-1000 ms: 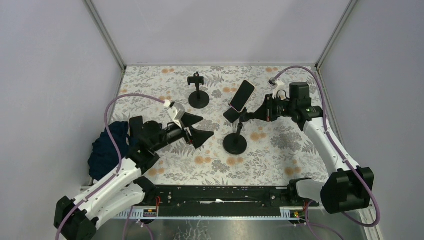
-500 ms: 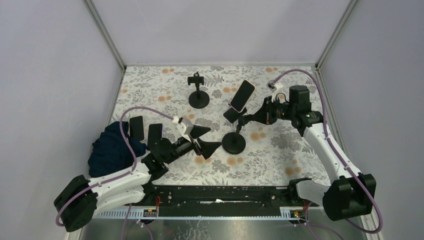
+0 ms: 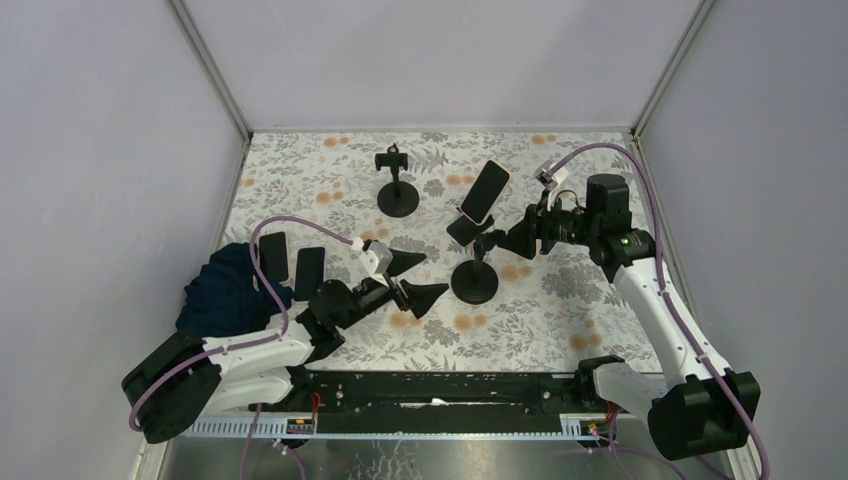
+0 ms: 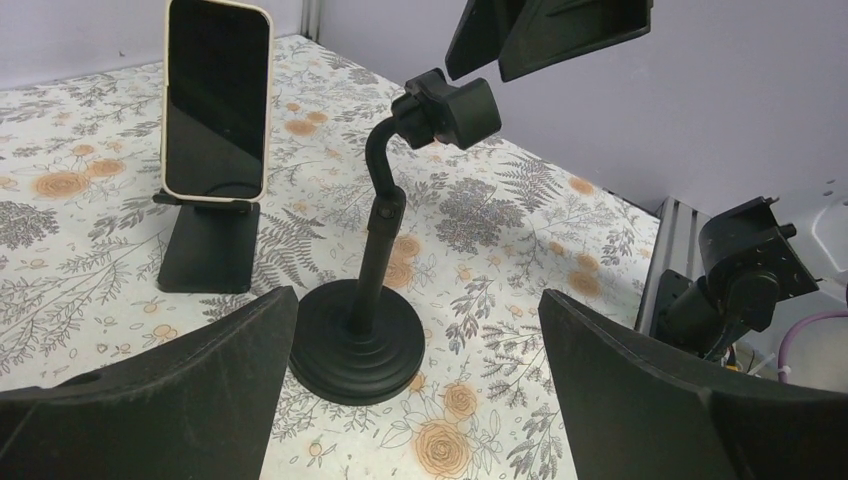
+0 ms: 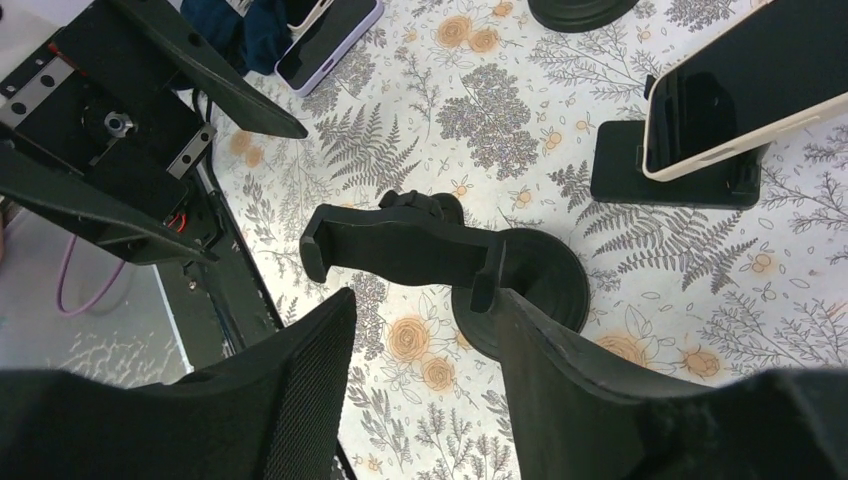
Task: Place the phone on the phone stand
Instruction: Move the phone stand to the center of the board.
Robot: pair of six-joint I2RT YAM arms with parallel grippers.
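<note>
A black gooseneck phone stand (image 3: 474, 282) stands mid-table, its clamp head (image 5: 400, 245) empty. My right gripper (image 3: 500, 240) is open just right of that clamp head, its fingertips (image 5: 330, 320) apart from it. A phone (image 3: 485, 192) in a pale case leans on a black wedge stand (image 3: 462, 228) right behind it. Two more phones (image 3: 272, 255) (image 3: 308, 270) lie flat at the left. My left gripper (image 3: 415, 278) is wide open, well above the table and left of the stand's round base (image 4: 355, 340), holding nothing.
A second gooseneck stand (image 3: 398, 198) stands farther back. A dark blue cloth (image 3: 220, 298) is bunched at the left edge, beside the two flat phones. The black rail (image 3: 440, 392) runs along the near edge.
My right gripper has opened and let go of the stand's clamp head. My left arm has swung lower and nearer, bringing its open jaws beside the stand's base.
</note>
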